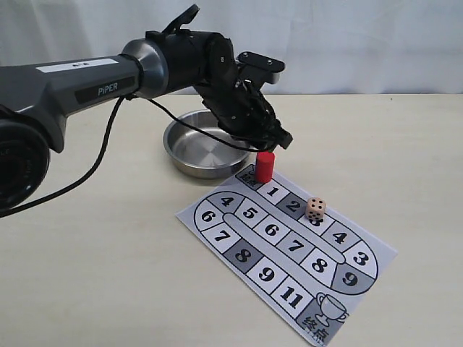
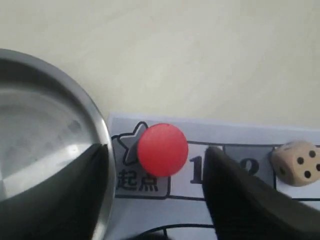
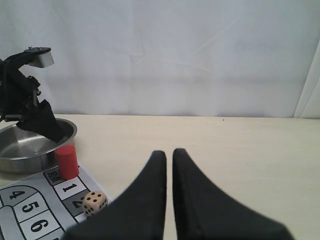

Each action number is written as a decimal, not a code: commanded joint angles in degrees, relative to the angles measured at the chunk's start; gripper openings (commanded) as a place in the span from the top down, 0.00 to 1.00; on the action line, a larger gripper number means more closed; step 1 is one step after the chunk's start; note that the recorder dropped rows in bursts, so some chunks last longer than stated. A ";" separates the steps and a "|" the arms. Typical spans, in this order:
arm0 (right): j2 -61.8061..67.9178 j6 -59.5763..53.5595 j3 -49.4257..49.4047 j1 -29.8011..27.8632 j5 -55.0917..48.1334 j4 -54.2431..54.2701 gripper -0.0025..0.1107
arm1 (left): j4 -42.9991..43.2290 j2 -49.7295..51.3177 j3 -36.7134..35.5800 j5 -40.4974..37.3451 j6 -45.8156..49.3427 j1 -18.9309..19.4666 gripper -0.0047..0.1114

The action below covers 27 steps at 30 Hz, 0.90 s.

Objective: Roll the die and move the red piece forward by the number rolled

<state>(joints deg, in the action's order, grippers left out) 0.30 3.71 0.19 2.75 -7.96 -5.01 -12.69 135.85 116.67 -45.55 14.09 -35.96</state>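
The red piece [image 1: 264, 166] stands upright on the start square of the paper game board [image 1: 239, 253], beside square 1. My left gripper [image 1: 278, 139] hangs just above it, open. In the left wrist view its two dark fingers stand apart on either side of the red piece [image 2: 162, 150] without touching it. The cream die [image 1: 315, 209] lies on the board near squares 2 and 3, also seen as the die [image 2: 297, 162] beyond one finger. My right gripper [image 3: 169, 152] is shut on nothing, low over the table, away from the red piece [image 3: 66, 162] and die [image 3: 94, 202].
A steel bowl [image 1: 173, 148] sits right behind the start square, close to the left gripper's fingers; its rim [image 2: 95, 120] lies under one finger. The left arm's cable [image 1: 94, 163] hangs over the table to the left of the bowl. A pale curtain backs the table.
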 commanded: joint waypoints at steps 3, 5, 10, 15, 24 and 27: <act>-0.30 0.01 -0.19 -0.17 0.18 0.03 0.94 | -1.02 0.08 0.07 3.82 -0.47 -0.39 0.40; -0.30 0.01 -0.19 -0.17 0.18 0.03 0.94 | -1.02 0.68 0.07 4.95 -0.47 -0.39 0.40; -0.30 0.01 -0.19 -0.17 0.18 0.03 0.94 | -3.03 2.44 0.07 7.17 -0.47 -0.39 0.40; -0.30 0.01 -0.19 -0.17 0.18 0.03 0.94 | -3.03 3.72 0.07 6.84 -0.47 -0.39 0.40; -0.30 0.01 -0.19 -0.17 0.18 0.03 0.94 | -2.89 4.09 0.07 6.96 1.12 -1.73 0.40; -0.30 0.01 -0.19 -0.17 0.18 0.03 0.94 | -2.89 4.83 0.07 7.33 1.12 -1.73 0.40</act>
<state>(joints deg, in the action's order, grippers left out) 0.30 3.71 0.19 2.75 -7.96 -5.01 -15.31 140.03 116.67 -39.24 14.97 -37.57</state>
